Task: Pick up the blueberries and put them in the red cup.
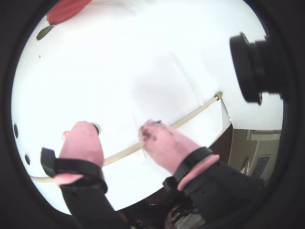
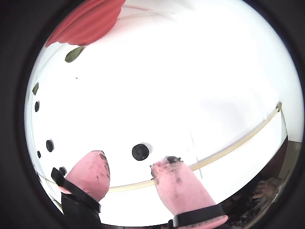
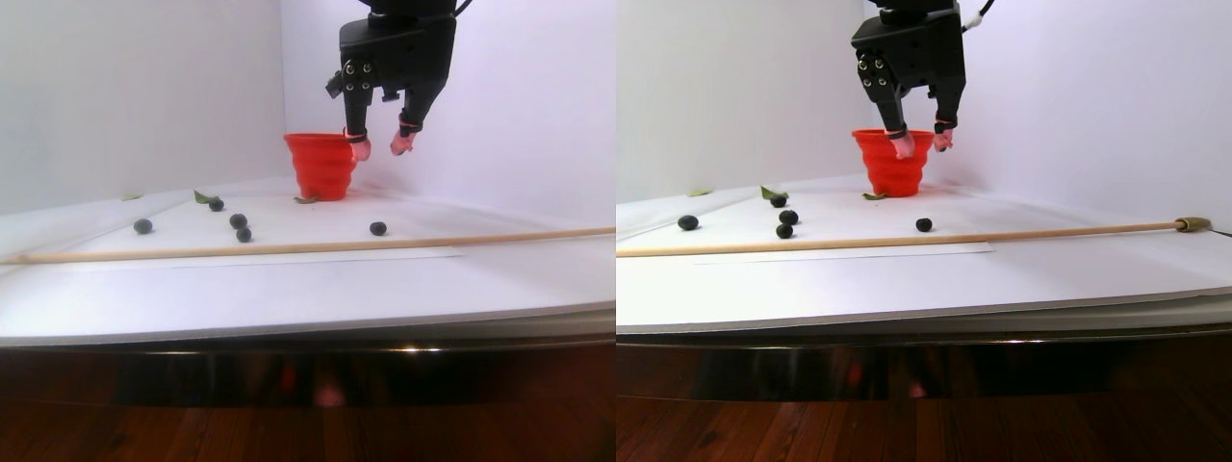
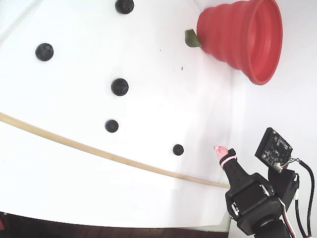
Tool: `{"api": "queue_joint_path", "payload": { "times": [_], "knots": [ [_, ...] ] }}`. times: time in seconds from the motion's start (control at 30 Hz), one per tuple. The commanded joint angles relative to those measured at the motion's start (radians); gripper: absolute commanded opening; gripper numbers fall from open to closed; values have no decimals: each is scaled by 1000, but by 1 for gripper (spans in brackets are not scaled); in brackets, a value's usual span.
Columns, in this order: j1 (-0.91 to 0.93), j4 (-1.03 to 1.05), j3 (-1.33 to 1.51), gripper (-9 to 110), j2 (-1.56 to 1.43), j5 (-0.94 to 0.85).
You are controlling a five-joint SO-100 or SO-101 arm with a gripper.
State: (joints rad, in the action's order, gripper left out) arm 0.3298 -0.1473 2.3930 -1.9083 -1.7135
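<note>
The hand (image 3: 381, 146) hangs high above the bench (image 3: 289, 289), its two pink fingertips (image 2: 178, 183) spread wide with nothing between them, so to my eye the job now is the descent onto a berry. In a wrist view the nearest blueberry (image 2: 140, 151) sits alone just ahead of the gap between the tips, on the far side of the thin wooden rod (image 2: 238, 143). I'd drop straight down with the fingers straddling it, keep clear of the rod, and close gently, since a berry this round will likely roll or squash. The other blueberries (image 4: 119, 87) lie scattered well apart across the white surface. The red cup (image 4: 242, 34) stands upright at the back near the wall, long axis vertical, wide mouth up, a small green leaf (image 4: 190, 38) at its foot.
</note>
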Motion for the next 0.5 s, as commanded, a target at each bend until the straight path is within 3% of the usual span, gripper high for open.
{"api": "queue_joint_path", "payload": {
  "times": [0.0, 0.47],
  "knots": [
    [26, -26, -15, 18, 0, -5],
    [37, -103, -41, 18, 138, -15]
  ]
}}
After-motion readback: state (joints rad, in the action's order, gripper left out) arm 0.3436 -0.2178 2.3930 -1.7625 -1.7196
